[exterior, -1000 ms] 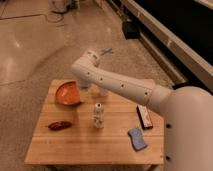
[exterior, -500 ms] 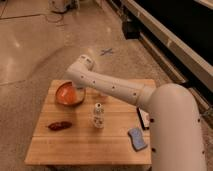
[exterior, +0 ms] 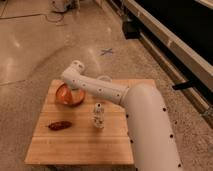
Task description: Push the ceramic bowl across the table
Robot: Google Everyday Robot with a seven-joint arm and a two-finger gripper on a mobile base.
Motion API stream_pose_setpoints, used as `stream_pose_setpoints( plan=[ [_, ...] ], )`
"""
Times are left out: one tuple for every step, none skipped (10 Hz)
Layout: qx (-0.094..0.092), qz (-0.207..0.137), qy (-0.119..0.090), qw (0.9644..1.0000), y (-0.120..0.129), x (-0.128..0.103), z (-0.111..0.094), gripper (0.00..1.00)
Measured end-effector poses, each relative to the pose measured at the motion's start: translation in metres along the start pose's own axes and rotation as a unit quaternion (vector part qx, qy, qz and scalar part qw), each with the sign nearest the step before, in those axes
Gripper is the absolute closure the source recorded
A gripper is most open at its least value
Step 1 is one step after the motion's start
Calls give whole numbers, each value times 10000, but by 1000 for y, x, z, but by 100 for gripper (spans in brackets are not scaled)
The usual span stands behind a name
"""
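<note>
Landmark = small bottle (exterior: pixel 98 116), upright mid-table. Ceramic bowl (exterior: pixel 66 94) sits up-left of the bottle in the view, near the table's (exterior: pixel 75 150) far-left corner and well apart from the bottle. The arm (exterior: pixel 107 91) runs past the bottle's far side and bends down over the bowl. Gripper (exterior: pixel 76 89) is over the middle of the bowl, on or just above it; contact is hidden by the wrist. Gripper state: cannot tell, nothing visibly held. Key relation: the bowl lies under the gripper, and a push from the bottle side only runs it off the left edge. My read: crossing the table needs the gripper on the bowl's far-left side, or hooked inside the rim and dragging toward the bottle. Bowl is round, no long axis, so approach angle is free. 2 obstacles: the bottle on a diagonal line, a dark red item (exterior: pixel 60 125) left of the bottle toward the near edge. A whitish cup (exterior: pixel 104 79) sits beyond the bottle, behind the arm.
</note>
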Motion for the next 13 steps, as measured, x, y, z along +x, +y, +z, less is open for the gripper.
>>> stream_pose_setpoints(
  plan=[
    [-5, -43, -41, 10000, 5, 2, 9, 20],
    [7, -81, -82, 9999, 9, 4, 17, 20],
    [43, -112, -93, 9999, 11, 9, 25, 20],
    [106, -153, -65, 9998, 7, 16, 29, 20],
    [172, -198, -21, 9997, 2, 23, 30, 20],
    [317, -281, 68, 9991, -11, 35, 30, 20],
    [406, -336, 115, 9985, -19, 42, 30, 20],
    [521, -390, 164, 9977, -29, 48, 29, 20],
    [628, -414, 189, 9970, -37, 48, 29, 20],
    [697, -408, 201, 9965, -42, 47, 28, 20],
    [773, -411, 220, 9959, -47, 46, 26, 20],
    [856, -419, 246, 9951, -53, 47, 23, 20],
    [945, -430, 286, 9942, -61, 49, 18, 20]
  ],
)
